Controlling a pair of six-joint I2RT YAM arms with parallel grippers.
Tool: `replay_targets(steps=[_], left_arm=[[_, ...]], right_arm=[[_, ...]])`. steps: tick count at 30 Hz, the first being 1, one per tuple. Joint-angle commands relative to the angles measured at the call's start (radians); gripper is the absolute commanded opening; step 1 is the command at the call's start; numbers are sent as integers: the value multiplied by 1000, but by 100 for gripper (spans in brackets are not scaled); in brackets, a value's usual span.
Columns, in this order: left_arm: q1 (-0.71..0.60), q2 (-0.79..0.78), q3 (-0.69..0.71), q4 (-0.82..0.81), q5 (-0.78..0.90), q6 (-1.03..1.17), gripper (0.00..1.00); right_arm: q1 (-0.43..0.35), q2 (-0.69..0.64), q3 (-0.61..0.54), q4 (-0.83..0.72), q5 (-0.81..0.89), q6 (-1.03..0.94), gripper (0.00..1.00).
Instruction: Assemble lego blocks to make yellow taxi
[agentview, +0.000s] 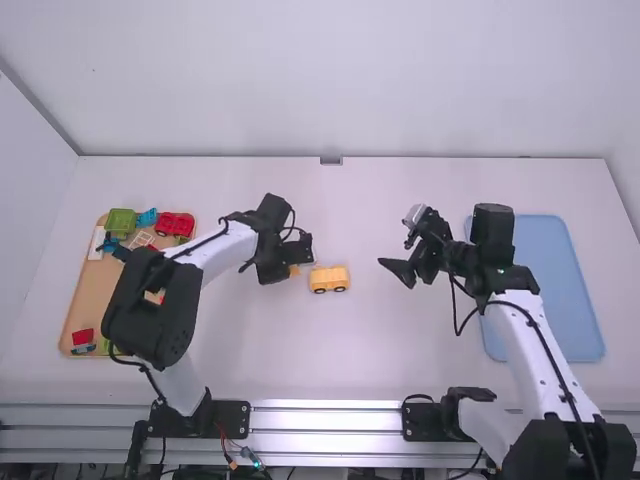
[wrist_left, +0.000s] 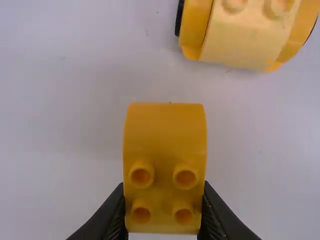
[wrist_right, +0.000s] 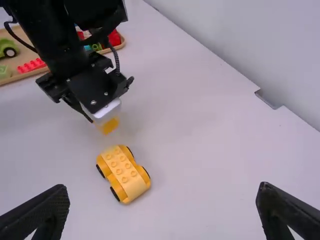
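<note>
Well, the white table (agentview: 360, 350) is leaving room between the yellow wheeled base (agentview: 329, 279) and the right gripper (agentview: 396, 272), whose jaws are standing apart. Just left of the base, the left gripper (agentview: 291, 264) is clamping a curved yellow brick (wrist_left: 165, 130), four studs showing.

this looks like a robotics lab: a left arm (agentview: 210, 250) and a right arm (agentview: 535, 340), both jointed and trailing black cables (agentview: 545, 350), stand at ribbed metal rails (agentview: 325, 417) along the near edge of a white table (agentview: 350, 370). loose coloured wires (agentview: 243, 456) show near the left base, and plain white walls (agentview: 330, 85) rise behind the table and at its sides.
</note>
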Motion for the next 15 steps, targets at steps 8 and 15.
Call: replay_targets(steps=[8,15], left_arm=[[0,-7,-139,87,48,180,2],[7,-7,-188,191,46,121,19]], right_arm=[[1,-10,-24,18,0,15,98],[1,-4,-28,18,0,-3,98]])
